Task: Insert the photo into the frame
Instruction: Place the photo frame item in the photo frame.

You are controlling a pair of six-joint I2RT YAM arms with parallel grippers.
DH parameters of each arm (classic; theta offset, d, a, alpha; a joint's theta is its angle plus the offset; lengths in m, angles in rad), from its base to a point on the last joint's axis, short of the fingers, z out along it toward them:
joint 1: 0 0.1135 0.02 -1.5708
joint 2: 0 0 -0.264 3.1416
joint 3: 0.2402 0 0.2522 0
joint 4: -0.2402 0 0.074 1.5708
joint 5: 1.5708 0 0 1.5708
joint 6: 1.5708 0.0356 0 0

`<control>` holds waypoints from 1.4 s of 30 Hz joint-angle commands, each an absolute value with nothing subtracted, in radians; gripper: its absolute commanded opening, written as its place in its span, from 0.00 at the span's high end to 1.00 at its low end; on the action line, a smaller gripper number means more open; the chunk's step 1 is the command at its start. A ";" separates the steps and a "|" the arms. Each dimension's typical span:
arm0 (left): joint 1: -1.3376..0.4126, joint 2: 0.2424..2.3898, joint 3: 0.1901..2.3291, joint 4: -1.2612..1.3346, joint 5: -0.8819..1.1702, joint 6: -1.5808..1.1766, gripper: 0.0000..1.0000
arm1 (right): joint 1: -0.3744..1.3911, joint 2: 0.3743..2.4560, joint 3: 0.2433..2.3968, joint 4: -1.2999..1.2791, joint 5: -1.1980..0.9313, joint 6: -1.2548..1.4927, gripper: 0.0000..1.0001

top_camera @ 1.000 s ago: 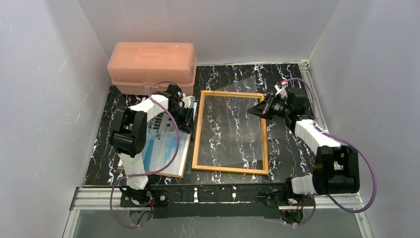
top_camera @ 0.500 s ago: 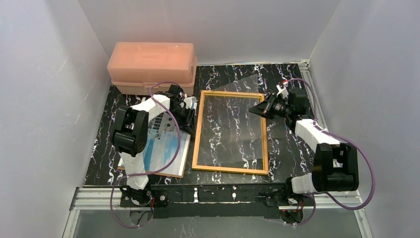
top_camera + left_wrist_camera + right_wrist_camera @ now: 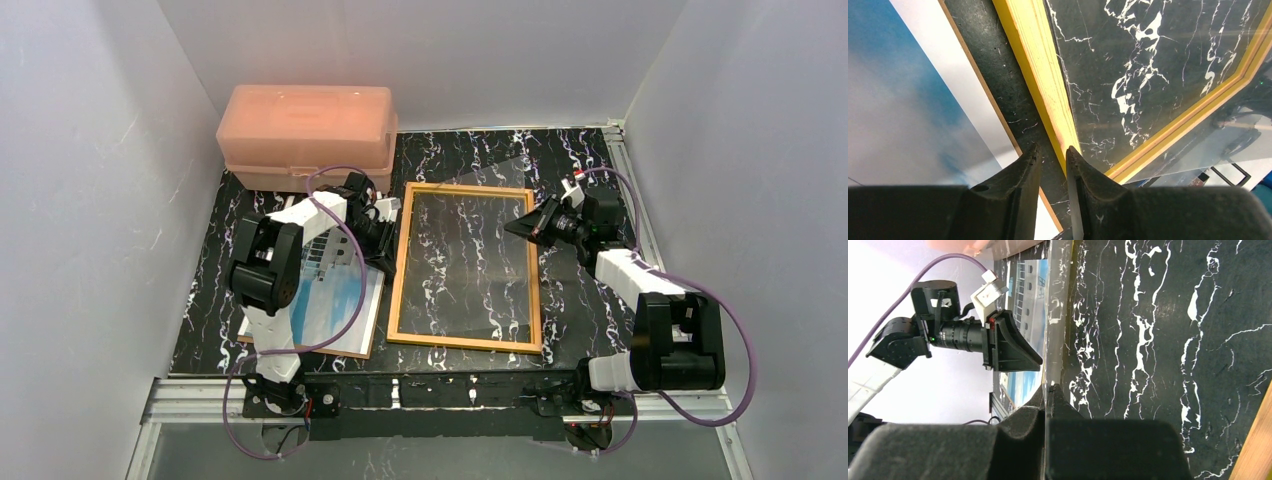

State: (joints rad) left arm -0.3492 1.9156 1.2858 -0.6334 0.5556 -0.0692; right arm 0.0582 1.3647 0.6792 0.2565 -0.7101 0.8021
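Observation:
The frame (image 3: 400,272) lies flat mid-table, with its orange-brown rails showing from above and its yellow face showing in the left wrist view (image 3: 1043,75). The photo (image 3: 335,292) of blue sky and a building lies to its left on a brown backing board (image 3: 247,339). It also shows in the left wrist view (image 3: 898,100). My left gripper (image 3: 386,236) is low at the frame's left rail towards the near corner. Its jaws (image 3: 1053,150) are a narrow gap apart and hold nothing. My right gripper (image 3: 521,222) is shut on a clear sheet (image 3: 470,262) tilted over the frame, and its edge (image 3: 1055,315) runs between the fingers.
A pink plastic box (image 3: 305,128) stands at the back left, just behind the left arm. The black marble table (image 3: 585,300) is walled in white on three sides. The frame's wooden edge shows in the right wrist view (image 3: 1259,450).
My right gripper has moved slightly towards the near side and right with the clear sheet. My left gripper has edged a little towards the frame's left rail.

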 commanded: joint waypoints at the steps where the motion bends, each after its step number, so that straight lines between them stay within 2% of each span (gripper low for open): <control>1: -0.357 1.921 1.296 -0.654 0.549 -0.057 0.78 | 0.052 1.306 0.684 0.376 -0.739 0.888 0.99; 7: -0.357 1.924 1.284 -0.651 0.547 -0.059 0.85 | 0.052 1.247 0.700 0.420 -0.740 0.979 0.99; 27: -0.357 1.907 1.270 -0.650 0.576 -0.068 0.91 | 0.052 1.139 0.706 0.392 -0.678 1.094 0.99; 35: -0.357 1.903 1.261 -0.640 0.583 -0.079 0.92 | 0.053 1.101 0.664 0.324 -0.649 1.072 0.99; 42: -0.356 1.899 1.256 -0.637 0.585 -0.078 0.93 | 0.052 1.088 0.586 0.384 -0.624 1.138 0.99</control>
